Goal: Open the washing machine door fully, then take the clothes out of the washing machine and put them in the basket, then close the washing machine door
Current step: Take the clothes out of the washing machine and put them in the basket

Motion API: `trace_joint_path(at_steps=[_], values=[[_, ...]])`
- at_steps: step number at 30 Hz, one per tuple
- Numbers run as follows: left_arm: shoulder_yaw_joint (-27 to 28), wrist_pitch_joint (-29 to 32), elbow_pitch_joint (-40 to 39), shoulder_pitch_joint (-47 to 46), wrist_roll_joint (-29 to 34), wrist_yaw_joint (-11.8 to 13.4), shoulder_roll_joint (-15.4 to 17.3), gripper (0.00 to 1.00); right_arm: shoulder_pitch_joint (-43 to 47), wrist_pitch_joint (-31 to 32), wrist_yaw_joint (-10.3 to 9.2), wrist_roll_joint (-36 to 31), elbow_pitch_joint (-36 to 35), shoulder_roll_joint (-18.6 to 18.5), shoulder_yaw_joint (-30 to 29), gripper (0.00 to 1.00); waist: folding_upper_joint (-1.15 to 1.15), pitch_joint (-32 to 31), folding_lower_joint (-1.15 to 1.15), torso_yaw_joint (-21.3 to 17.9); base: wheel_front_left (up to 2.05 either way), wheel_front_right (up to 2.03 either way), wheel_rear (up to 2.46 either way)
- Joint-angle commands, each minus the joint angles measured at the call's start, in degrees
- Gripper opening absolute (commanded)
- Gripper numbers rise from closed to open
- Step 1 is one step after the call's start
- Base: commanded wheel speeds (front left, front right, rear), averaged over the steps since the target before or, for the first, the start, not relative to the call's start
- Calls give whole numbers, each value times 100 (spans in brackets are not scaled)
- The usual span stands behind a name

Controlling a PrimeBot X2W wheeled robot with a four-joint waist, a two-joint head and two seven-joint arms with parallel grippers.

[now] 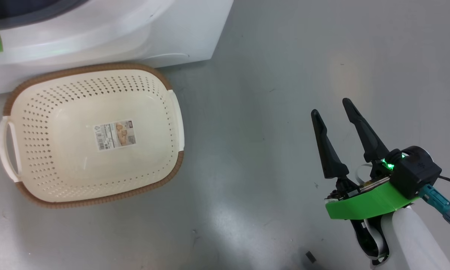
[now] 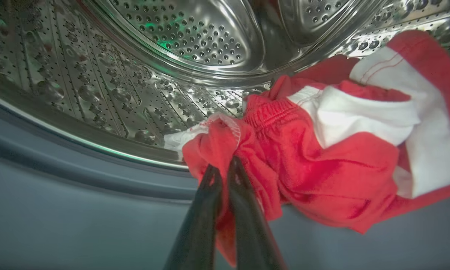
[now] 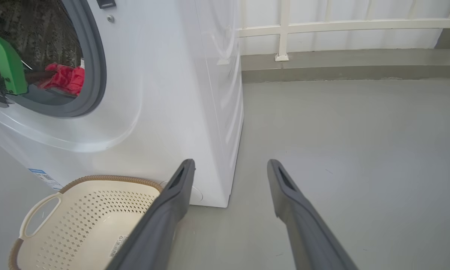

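Door stage: judged done. The round mouth of the big white front-loading washing machine (image 3: 165, 75) stands unobstructed and the left arm reaches into it. How far the door is swung cannot be told.
Load: the bright red and white fabric clothes (image 2: 303, 161) lie bunched at the front lip of the perforated steel drum (image 2: 191, 33), sagging onto the grey rubber gasket (image 2: 78, 176).
Left arm: the left tool (image 2: 223, 165) is pinched nearly closed on a red fold at the near edge of the bundle. Nothing is lifted clear yet.
Right arm: the right tool (image 1: 330, 107) has its fingers spread wide and holds nothing, above the grey floor (image 1: 266, 112), well apart from the basket.
Receptacle: the cream-white perforated plastic basket (image 1: 52, 123) with brown woven-look rim sits on the floor just beside the machine's front. Inside it is only a paper label (image 1: 115, 135).
Outstanding: withdrawal of the clothes, deposit in the basket, door closure.
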Motion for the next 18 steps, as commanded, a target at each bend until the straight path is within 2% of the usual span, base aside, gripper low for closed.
trace_joint_path(at_steps=[1, 8, 12, 18], values=[[107, -181, -172, -39, -91, -41, 251, 0, 74, -36, 34, -38, -120, -33, 91, 100, 0, -75, 0, 65, 0, 0, 0], [189, -464, -339, 188, -272, -285, 241, 0, 109, -36, 34, -50, -148, -33, 42, 100, 0, -201, 0, 170, 0, 0, 0], [254, -545, -546, 433, -370, -338, 240, 0, 151, -36, 34, -77, -142, -33, -2, 100, 0, -315, 0, 236, 0, 0, 0], [472, -572, -1459, 1012, -519, -355, 256, 0, 223, -36, 34, -107, -159, -33, -69, 100, 0, -514, 0, 326, 0, 0, 0]])
